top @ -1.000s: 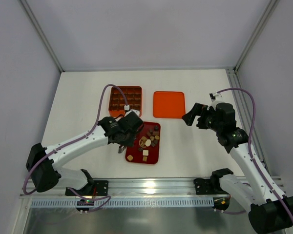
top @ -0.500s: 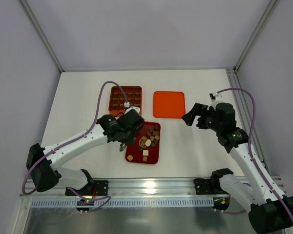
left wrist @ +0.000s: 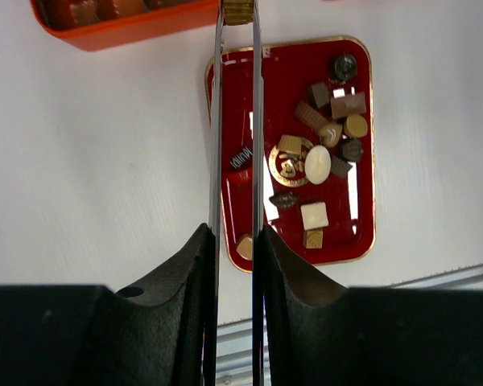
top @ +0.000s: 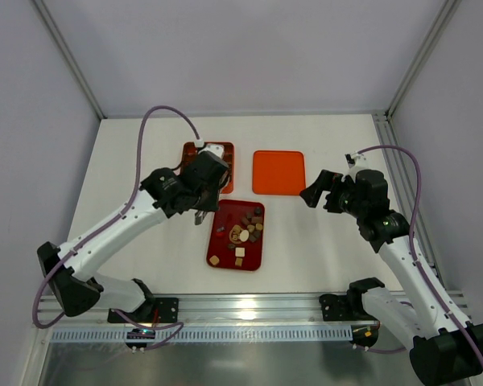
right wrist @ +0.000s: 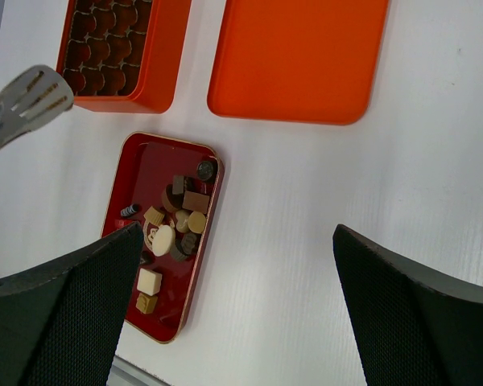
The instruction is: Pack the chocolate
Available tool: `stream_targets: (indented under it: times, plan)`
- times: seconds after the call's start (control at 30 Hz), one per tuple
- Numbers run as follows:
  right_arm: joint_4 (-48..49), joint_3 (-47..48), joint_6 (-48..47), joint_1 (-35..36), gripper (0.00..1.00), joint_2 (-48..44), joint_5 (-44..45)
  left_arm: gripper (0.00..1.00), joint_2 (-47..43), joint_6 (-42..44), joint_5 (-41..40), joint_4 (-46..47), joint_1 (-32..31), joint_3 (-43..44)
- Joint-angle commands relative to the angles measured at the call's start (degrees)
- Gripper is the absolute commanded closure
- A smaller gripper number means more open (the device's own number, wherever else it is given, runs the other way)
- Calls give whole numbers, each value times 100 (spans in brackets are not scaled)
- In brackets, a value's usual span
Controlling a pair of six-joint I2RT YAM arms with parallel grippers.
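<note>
Several small chocolates, dark brown, tan and cream, lie loose in the dark red tray; they also show in the left wrist view and the right wrist view. My left gripper is shut on thin metal tongs. A small tan piece sits between the tong tips, at the near right corner of the orange cell box. My right gripper is wide open and empty, above the table right of the tray.
A flat orange lid lies right of the cell box. Brown pieces show in some cells. The tongs' slotted end shows in front of the box. The aluminium rail runs along the near edge.
My left gripper has moved with the tongs from the tray's left edge away from me toward the orange cell box. The right arm has not moved.
</note>
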Motion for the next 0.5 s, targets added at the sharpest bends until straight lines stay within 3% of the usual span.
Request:
stream_targets:
  times: [0.0,0.23,0.47]
  plan:
    - [145,126,1,41,0,-19,25,81,204,374,-268,108,458,480]
    - [137,197,-26,50,0,51,-19,81,836,832,-31,477,1566,1069]
    - [49,232,-78,49,0,51,-28,80,1645,1087,74,872,2174,1500]
